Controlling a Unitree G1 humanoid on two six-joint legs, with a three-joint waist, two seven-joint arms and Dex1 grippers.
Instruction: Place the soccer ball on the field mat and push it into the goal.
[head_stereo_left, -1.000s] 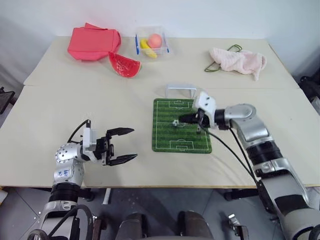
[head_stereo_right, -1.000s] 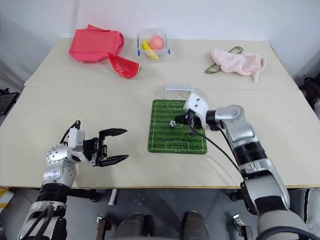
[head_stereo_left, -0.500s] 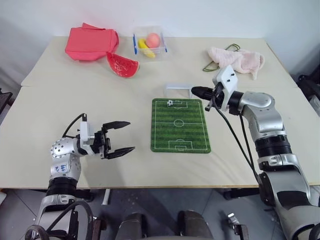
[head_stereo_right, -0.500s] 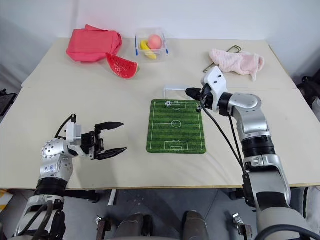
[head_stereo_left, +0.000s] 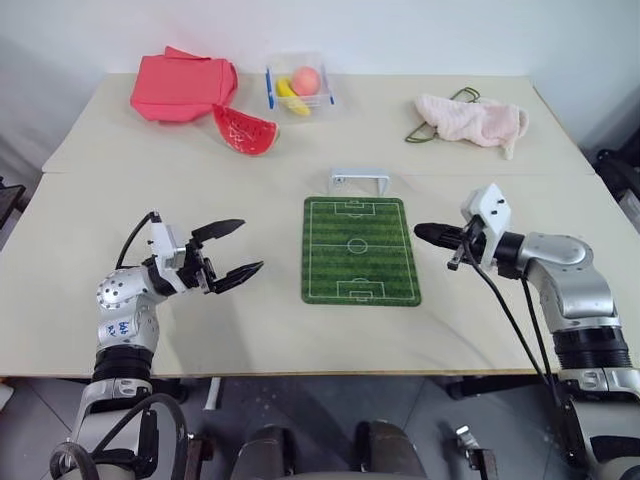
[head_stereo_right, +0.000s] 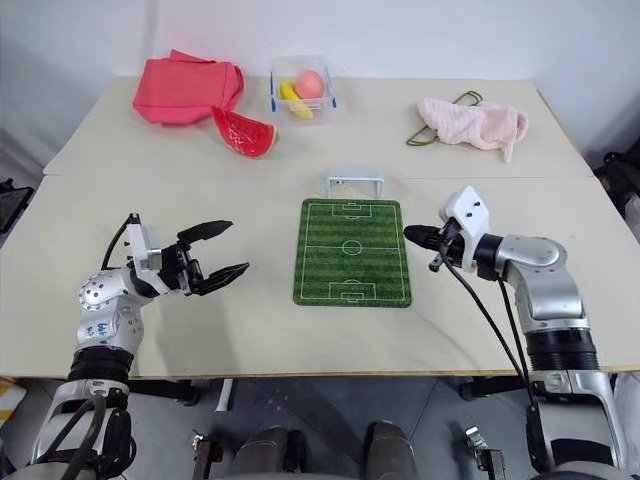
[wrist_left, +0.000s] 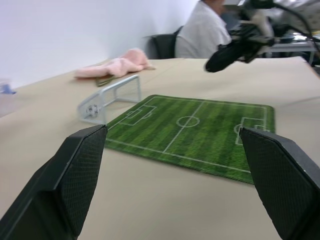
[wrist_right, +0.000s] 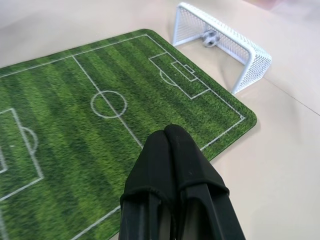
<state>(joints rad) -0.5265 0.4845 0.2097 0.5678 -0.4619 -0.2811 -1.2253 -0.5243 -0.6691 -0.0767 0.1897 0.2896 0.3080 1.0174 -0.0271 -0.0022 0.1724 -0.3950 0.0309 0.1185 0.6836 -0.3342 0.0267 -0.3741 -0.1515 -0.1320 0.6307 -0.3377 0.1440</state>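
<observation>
Flat green striped field mat (head_stereo_left: 361, 249) lies bare. Small white frame goal (wrist_right: 223, 43) at its far end holds tiny black-and-white soccer ball (wrist_right: 210, 37): task looks done. Right gripper (head_stereo_left: 424, 233) pinched together, empty; left gripper (head_stereo_left: 236, 250) spread wide, empty.

You see the soccer ball (wrist_right: 210, 37) only partly: it sits inside the goal (wrist_right: 223, 44), behind netting, its patches too small to make out. In the head views the goal (head_stereo_left: 358, 180) hides it almost wholly. The person (wrist_left: 206, 31) behind the table is cut off at the left wrist view's top edge. The fruit box (head_stereo_left: 300, 85) contents stand apart clearly.
</observation>
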